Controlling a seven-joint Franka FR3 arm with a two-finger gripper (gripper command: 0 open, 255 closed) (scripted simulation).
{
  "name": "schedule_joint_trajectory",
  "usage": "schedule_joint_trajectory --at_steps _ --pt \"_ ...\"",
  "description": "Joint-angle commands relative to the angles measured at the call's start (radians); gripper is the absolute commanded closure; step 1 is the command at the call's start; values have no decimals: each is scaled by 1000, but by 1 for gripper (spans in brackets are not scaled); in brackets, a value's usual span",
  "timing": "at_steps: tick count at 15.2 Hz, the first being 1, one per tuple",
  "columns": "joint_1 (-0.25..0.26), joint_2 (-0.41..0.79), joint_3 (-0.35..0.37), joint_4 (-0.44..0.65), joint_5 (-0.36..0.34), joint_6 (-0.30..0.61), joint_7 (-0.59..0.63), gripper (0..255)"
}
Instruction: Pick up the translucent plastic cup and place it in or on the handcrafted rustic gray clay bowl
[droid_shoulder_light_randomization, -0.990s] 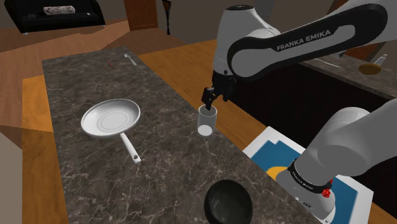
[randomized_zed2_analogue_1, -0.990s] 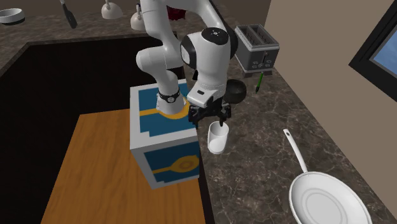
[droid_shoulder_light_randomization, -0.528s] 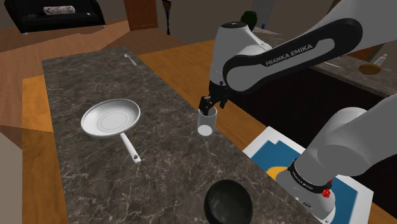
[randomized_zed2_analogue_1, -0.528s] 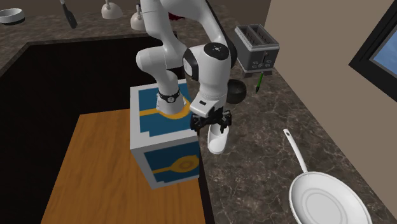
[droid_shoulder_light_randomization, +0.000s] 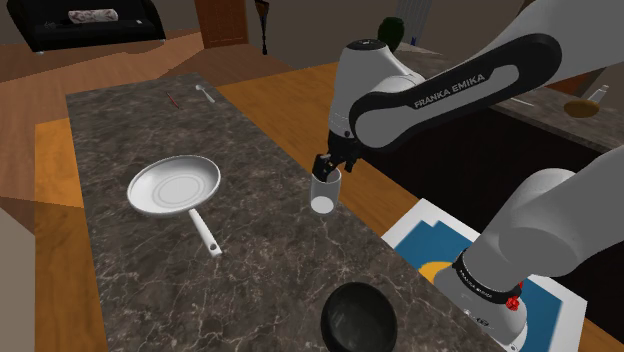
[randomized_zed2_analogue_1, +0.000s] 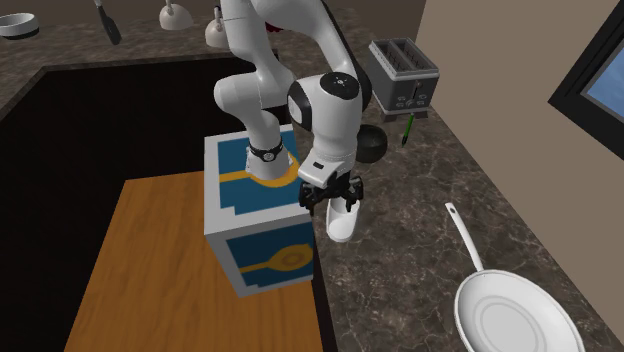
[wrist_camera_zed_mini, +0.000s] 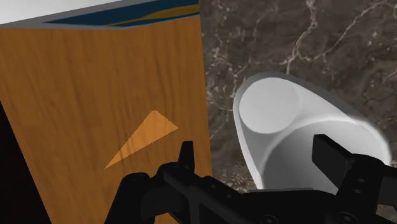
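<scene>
A pale translucent cup (droid_shoulder_light_randomization: 324, 196) stands upright on the dark marble counter (droid_shoulder_light_randomization: 150, 260), close to the counter's edge by the stand. My gripper (droid_shoulder_light_randomization: 328, 169) is down at its rim, open. In the wrist view the fingers (wrist_camera_zed_mini: 186, 156) stand wide apart; one is outside the cup (wrist_camera_zed_mini: 273, 121), the other over its mouth, and neither touches it. The second exterior view has the gripper (randomized_zed2_analogue_1: 335, 197) just above the cup (randomized_zed2_analogue_1: 342, 222). The dark rounded bowl (droid_shoulder_light_randomization: 358, 318) sits near the counter's front edge in the shoulder view, and behind the arm as the bowl (randomized_zed2_analogue_1: 372, 143) in the second exterior view.
A white frying pan (droid_shoulder_light_randomization: 172, 187) lies left of the cup in the shoulder view, handle toward the front. The blue-and-white stand (randomized_zed2_analogue_1: 258, 215) is right beside the cup. A toaster (randomized_zed2_analogue_1: 403, 73) and a green pen (randomized_zed2_analogue_1: 408, 128) are past the bowl. A spoon (droid_shoulder_light_randomization: 205, 93) lies far back.
The hand has come down from a little above the cup to its rim, mostly in the first half second. The cup has stayed in place.
</scene>
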Motion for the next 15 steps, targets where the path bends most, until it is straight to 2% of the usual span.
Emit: schedule_joint_trajectory --at_steps 1,10,15 --pt "0 0 0 0 0 0 0 255" --pt "0 0 0 0 0 0 0 255" --pt "3 -44 -9 37 5 -80 -8 255"
